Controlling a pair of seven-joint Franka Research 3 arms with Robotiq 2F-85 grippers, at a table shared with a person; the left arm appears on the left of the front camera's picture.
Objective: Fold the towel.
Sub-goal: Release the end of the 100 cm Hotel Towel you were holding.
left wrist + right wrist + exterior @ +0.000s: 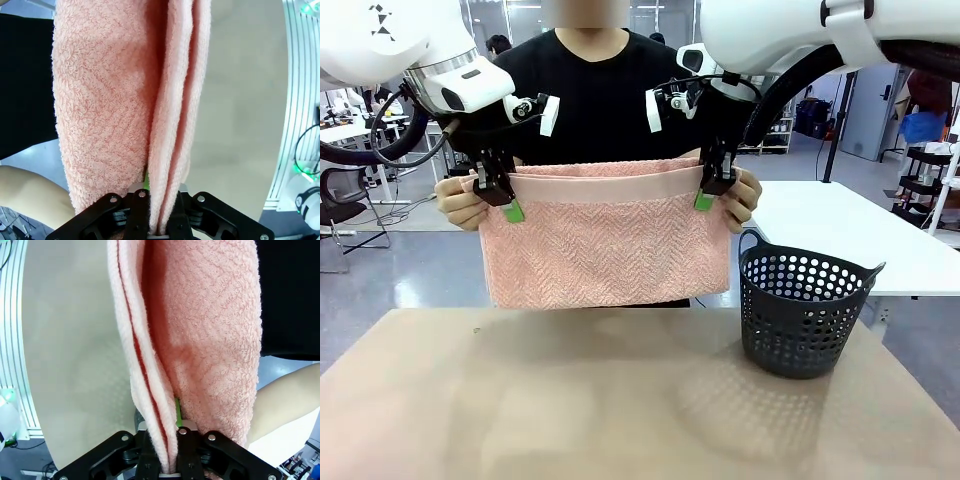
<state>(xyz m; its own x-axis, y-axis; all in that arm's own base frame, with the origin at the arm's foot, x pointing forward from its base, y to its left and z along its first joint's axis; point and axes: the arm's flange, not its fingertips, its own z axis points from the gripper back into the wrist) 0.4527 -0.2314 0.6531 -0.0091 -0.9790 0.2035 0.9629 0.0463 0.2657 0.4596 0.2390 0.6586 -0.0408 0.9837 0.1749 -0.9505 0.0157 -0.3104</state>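
The salmon-pink towel (pixel 605 245) hangs in the air above the table, doubled over, its plain hem band along the top. My left gripper (pixel 503 200) is shut on its upper left corner and my right gripper (pixel 710 190) is shut on its upper right corner. The person's hands (pixel 460 203) also hold the two top corners just outside my grippers. In the left wrist view the towel (pixel 130 100) runs up from between the closed fingers in layers. The right wrist view shows the towel (pixel 195 340) pinched the same way, with a green pad (pixel 177 412) showing beside it.
A dark perforated basket (pixel 802 310) stands on the beige table (pixel 570 400) at the right, below and right of the towel. The person in black stands at the far side. A white table lies behind at the right.
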